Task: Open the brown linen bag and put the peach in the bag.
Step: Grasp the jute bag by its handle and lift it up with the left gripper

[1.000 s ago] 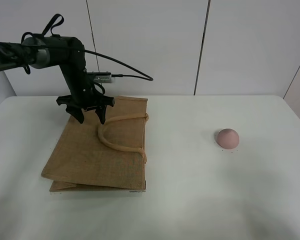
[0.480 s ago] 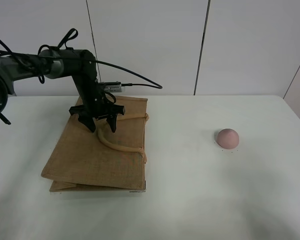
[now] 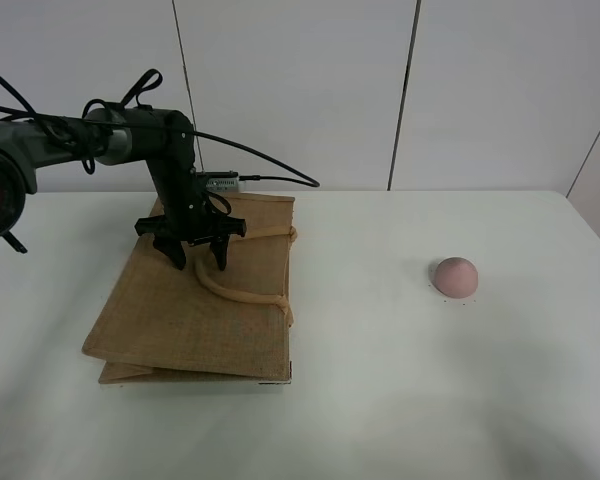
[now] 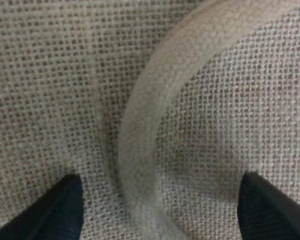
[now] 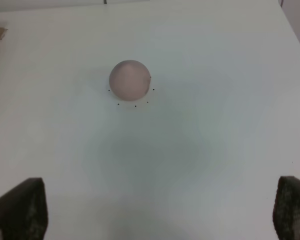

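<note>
The bag [image 3: 180, 310] lies flat on the left part of the worktop [image 3: 400, 380], with its beige handle [image 3: 242, 292] looped across the top face. The left gripper [image 3: 200, 263] hangs low over the far part of the bag, jaws spread, one fingertip on each side of the handle. In the left wrist view the dark fingertips [image 4: 57, 210] frame the curved handle against the coarse weave. Whether the tips touch the cloth I cannot tell. The peach [image 3: 455, 276] sits on bare worktop well to the right of the bag. In the right wrist view the right gripper [image 5: 155, 210] is spread wide above the worktop and holds nothing. The peach lies ahead of it, between the lines of its fingers [image 5: 20, 210] and untouched.
</note>
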You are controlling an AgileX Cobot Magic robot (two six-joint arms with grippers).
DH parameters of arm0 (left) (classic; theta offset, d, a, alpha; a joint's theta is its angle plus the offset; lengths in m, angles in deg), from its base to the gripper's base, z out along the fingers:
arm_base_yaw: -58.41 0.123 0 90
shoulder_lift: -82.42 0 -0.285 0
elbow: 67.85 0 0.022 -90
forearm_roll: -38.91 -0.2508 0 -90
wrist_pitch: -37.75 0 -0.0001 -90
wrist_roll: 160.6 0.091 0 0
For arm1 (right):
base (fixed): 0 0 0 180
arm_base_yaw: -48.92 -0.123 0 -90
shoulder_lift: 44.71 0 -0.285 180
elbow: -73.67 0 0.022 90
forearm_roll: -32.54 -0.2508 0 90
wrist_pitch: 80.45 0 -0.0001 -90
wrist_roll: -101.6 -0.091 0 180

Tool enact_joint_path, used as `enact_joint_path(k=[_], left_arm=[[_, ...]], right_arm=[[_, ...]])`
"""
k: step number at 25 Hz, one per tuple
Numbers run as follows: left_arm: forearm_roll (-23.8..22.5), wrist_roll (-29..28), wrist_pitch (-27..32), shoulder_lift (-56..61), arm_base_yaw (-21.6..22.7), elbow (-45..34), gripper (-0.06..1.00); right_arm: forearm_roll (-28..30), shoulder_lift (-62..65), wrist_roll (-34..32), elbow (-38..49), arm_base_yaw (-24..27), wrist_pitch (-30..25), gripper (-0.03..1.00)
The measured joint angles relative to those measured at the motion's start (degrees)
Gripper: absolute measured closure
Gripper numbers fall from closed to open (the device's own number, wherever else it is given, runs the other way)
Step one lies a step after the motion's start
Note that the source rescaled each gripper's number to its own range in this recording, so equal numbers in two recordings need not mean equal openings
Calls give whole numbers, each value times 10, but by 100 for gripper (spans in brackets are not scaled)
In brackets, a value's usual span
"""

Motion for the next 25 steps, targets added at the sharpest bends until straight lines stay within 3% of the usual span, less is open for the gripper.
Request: enact_joint_path(k=[7, 9, 11, 14, 16, 17, 22, 25], left_arm=[[1, -1, -19, -31, 0, 1, 1], [0, -1, -19, -33, 0, 3, 8], [-1, -1, -19, -33, 0, 3, 22], [-1, -1, -18, -33, 0, 3, 59], [-2, -1, -16, -33, 0, 4, 90], [-2, -1, -15, -33, 0, 5, 94], [-2, -1, 0, -29, 0, 12, 94], [-2, 7, 44, -18, 0, 36, 94]], right_arm=[[0, 0, 0, 0, 0, 0, -3], [0, 0, 0, 0, 0, 0, -3], [0, 0, 0, 0, 0, 0, -3], [0, 0, 0, 0, 0, 0, -3], [0, 0, 0, 0, 0, 0, -3], [0, 0, 0, 0, 0, 0, -3], [0, 0, 0, 0, 0, 0, -3], [0, 0, 0, 0, 0, 0, -3]])
